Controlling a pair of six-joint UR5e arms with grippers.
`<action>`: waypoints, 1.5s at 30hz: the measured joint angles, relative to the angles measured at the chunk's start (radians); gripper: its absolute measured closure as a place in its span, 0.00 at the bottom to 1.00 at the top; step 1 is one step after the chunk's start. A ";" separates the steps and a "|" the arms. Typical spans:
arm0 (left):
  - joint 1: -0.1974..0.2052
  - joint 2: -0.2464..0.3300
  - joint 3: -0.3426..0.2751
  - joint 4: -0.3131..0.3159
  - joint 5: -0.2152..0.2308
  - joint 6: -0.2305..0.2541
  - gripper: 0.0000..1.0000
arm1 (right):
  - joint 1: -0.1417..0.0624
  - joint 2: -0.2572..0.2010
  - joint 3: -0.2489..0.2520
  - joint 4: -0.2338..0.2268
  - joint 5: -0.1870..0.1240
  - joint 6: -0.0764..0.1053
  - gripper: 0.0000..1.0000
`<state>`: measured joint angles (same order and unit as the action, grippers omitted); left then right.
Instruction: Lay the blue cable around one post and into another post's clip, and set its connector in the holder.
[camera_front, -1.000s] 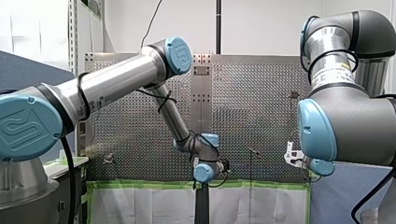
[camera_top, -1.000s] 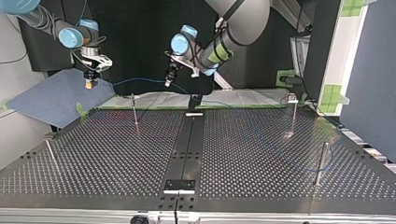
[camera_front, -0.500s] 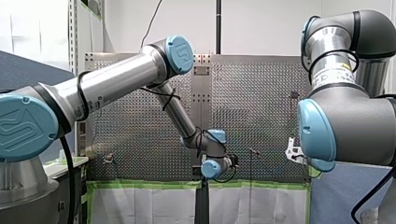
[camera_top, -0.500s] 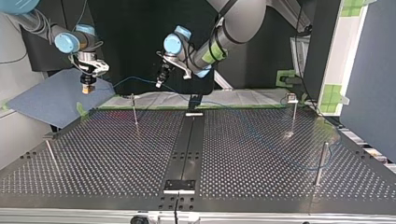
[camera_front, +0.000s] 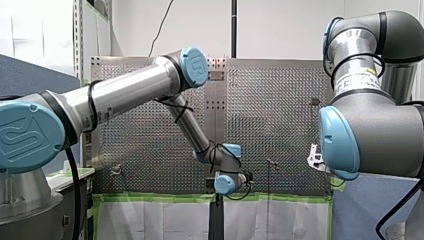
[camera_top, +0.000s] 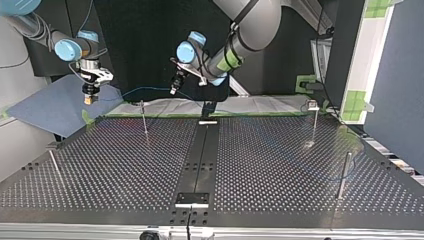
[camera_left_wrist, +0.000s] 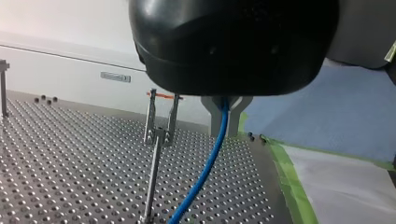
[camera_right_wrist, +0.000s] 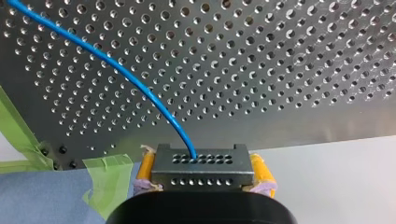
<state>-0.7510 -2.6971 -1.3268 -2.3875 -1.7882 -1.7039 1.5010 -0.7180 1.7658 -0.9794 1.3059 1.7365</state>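
The blue cable hangs in a slack span between my two grippers above the table's far edge in the top view. My left gripper is shut on the cable, which runs down from its fingers to the perforated plate. My right gripper is at the top view's left. It is shut on the grey connector, clamped between yellow pads, and the cable leaves the connector's face. A post with a clip stands just ahead of my left gripper.
Thin posts stand on the perforated table: one near the far edge, two at the top view's right and one at its left. A bracket sits on the dark centre strip. Green tape edges the plate.
In the top view my right gripper has drifted left and lower with the connector. My left gripper moved left with the cable, then eased back slightly.
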 joint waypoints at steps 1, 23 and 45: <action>0.003 -0.001 0.005 -0.003 0.004 -0.006 1.00 | -0.001 0.000 0.000 -0.001 -0.003 0.003 1.00; 0.050 -0.003 0.039 -0.021 0.032 -0.048 1.00 | -0.019 -0.001 -0.027 0.003 -0.013 0.042 1.00; 0.057 -0.004 0.068 -0.034 0.042 -0.042 1.00 | -0.014 0.000 -0.028 0.003 -0.016 0.048 1.00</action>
<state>-0.6940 -2.7015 -1.2584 -2.4215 -1.7466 -1.7461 1.4872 -0.7178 1.7380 -0.9765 1.2902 1.7845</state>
